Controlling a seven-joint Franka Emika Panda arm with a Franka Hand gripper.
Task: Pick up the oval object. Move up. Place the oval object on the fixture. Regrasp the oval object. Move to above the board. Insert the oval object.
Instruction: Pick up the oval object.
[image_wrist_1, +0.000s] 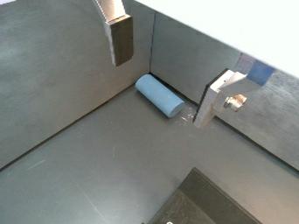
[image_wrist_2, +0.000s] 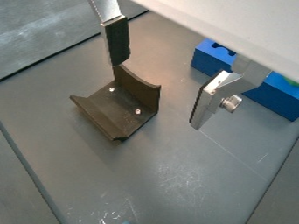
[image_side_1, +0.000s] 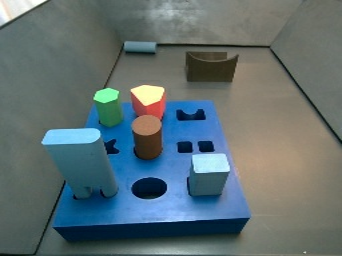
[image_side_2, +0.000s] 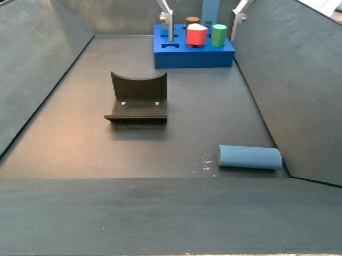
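The pincer (image_wrist_1: 170, 68) is hanging released and empty, its 2 fingers (image_wrist_1: 121, 41) spread wide above the floor. The oval object (image_wrist_1: 162, 95) is lying flat below, long axis running along the wall, against it. The fixture (image_wrist_2: 118, 107), its notch empty, is sitting well apart. The board (image_side_1: 154, 186) is holding several pegs, with some holes open.

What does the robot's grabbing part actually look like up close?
The gripper has two flat silver metal fingers, each a thin plate. One carries a dark rectangular pad on its inner face; the other shows a round silver bolt head. No cables or markings are visible.
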